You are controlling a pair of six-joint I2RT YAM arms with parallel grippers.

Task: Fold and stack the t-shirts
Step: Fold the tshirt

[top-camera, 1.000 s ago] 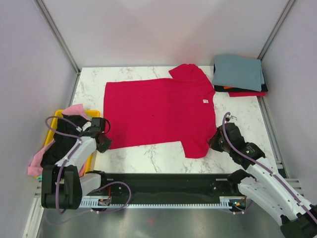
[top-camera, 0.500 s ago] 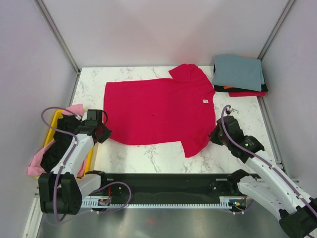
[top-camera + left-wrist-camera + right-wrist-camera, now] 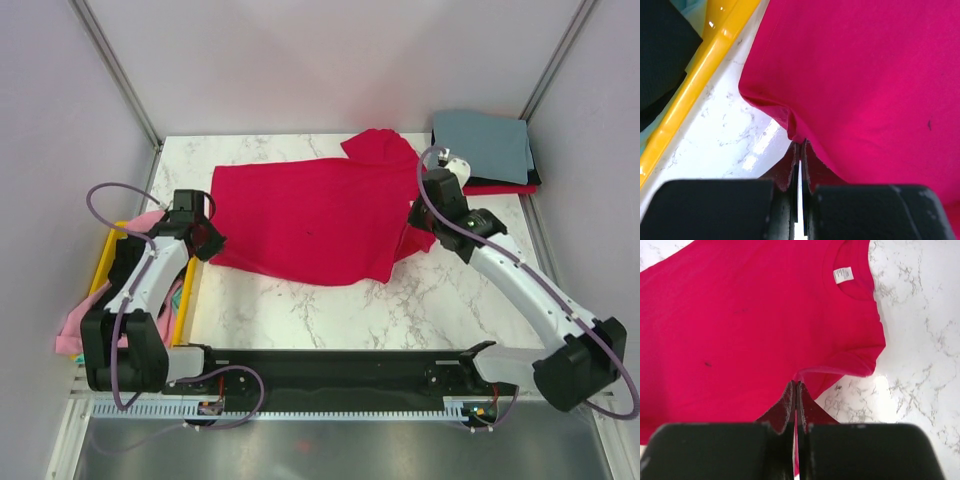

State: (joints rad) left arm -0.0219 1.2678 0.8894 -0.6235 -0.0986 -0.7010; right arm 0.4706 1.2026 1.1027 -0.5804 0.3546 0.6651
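Note:
A crimson-red t-shirt (image 3: 310, 215) lies spread on the marble table, its near edge lifted and partly folded back. My left gripper (image 3: 208, 243) is shut on the shirt's near-left hem corner (image 3: 796, 134). My right gripper (image 3: 420, 215) is shut on the near-right sleeve edge (image 3: 805, 375), carried over the shirt near the collar. The white neck tag (image 3: 843, 274) shows in the right wrist view. A stack of folded t-shirts, grey-blue (image 3: 482, 143) on top with black and red beneath, sits at the back right.
A yellow bin (image 3: 185, 295) at the left table edge holds black (image 3: 120, 280), pink (image 3: 70, 335) and teal shirts. Its rim (image 3: 700, 70) lies close beside my left gripper. Bare marble (image 3: 330, 315) lies in front of the shirt.
Both grippers have moved away from me with the shirt's near edge. The right one swung furthest, from the near right to beside the collar. The shirt's near part has folded back.

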